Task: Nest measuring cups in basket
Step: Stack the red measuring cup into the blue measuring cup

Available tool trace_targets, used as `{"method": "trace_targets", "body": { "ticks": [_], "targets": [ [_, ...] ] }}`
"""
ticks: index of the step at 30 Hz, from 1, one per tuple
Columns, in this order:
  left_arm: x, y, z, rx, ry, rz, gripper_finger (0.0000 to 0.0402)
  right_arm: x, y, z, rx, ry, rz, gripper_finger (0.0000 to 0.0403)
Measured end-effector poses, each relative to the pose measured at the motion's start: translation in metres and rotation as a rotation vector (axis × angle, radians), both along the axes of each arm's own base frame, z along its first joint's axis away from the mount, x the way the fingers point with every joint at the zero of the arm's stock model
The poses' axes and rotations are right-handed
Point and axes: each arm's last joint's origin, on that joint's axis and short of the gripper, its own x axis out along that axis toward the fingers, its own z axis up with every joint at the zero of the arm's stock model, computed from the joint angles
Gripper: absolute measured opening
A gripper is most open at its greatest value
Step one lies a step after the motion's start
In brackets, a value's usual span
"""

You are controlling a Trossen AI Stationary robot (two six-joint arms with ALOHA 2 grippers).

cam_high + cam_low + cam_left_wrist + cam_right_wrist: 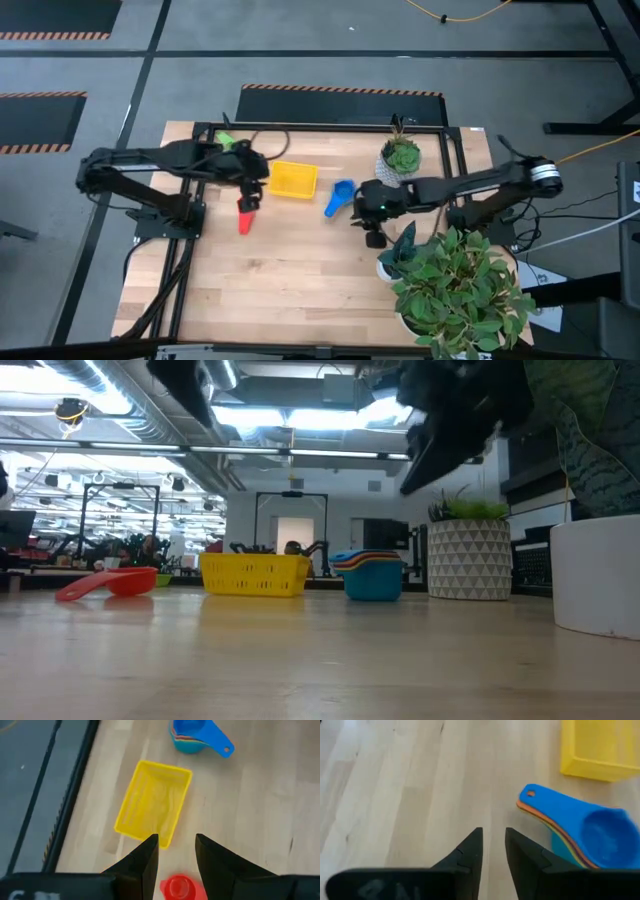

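The yellow basket (292, 180) (155, 802) stands on the table's far middle. Right of it lies a nested stack of cups (340, 197) (580, 837) with a blue one on top, its handles pointing toward the near edge. A red cup (245, 216) (110, 582) lies alone on the table left of the basket. A green cup (226, 140) sits by the far edge under the left arm. My left gripper (176, 840) hovers open above the red cup (177, 887). My right gripper (493, 832) hangs slightly open just right of the stack, above the table.
A white patterned plant pot (400, 160) (470, 560) stands behind the right arm. A large leafy plant (455, 285) in a white pot (600, 575) fills the near right corner. Bare wood lies across the near middle and left.
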Motion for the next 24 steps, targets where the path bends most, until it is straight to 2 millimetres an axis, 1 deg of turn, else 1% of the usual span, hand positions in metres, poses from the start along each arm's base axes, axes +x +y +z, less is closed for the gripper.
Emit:
{"method": "trace_targets", "body": {
  "ticks": [2, 5, 8, 12, 16, 18, 19, 24],
  "targets": [
    [-0.014, 0.001, -0.005, -0.01, -0.016, 0.027, 0.0123, -0.009, 0.001, 0.009, -0.029, -0.002, -0.014, 0.0087],
    [-0.032, 0.004, -0.02, -0.025, -0.014, 0.071, 0.0123, -0.021, 0.004, 0.022, -0.062, -0.029, -0.033, 0.0087],
    [-0.05, 0.008, -0.041, -0.044, -0.001, 0.132, 0.0123, -0.028, 0.007, 0.032, -0.072, -0.07, -0.037, 0.0087],
    [-0.065, 0.013, -0.071, -0.072, 0.021, 0.209, 0.0123, -0.033, 0.007, 0.04, -0.067, -0.108, -0.041, 0.0087],
    [-0.071, 0.017, -0.097, -0.093, 0.042, 0.265, 0.0123, -0.033, 0.006, 0.041, -0.066, -0.117, -0.041, 0.0087],
    [-0.063, 0.02, -0.096, -0.114, -0.033, 0.255, 0.0123, -0.032, 0.007, 0.041, -0.065, -0.116, -0.041, 0.0087],
    [-0.063, 0.021, -0.096, -0.12, -0.046, 0.239, 0.0123, -0.032, 0.007, 0.04, -0.065, -0.115, -0.041, 0.0087],
    [-0.059, 0.028, -0.103, -0.152, -0.003, 0.273, 0.0123, -0.031, 0.007, 0.04, -0.051, -0.111, -0.056, 0.0087]
  ]
}}
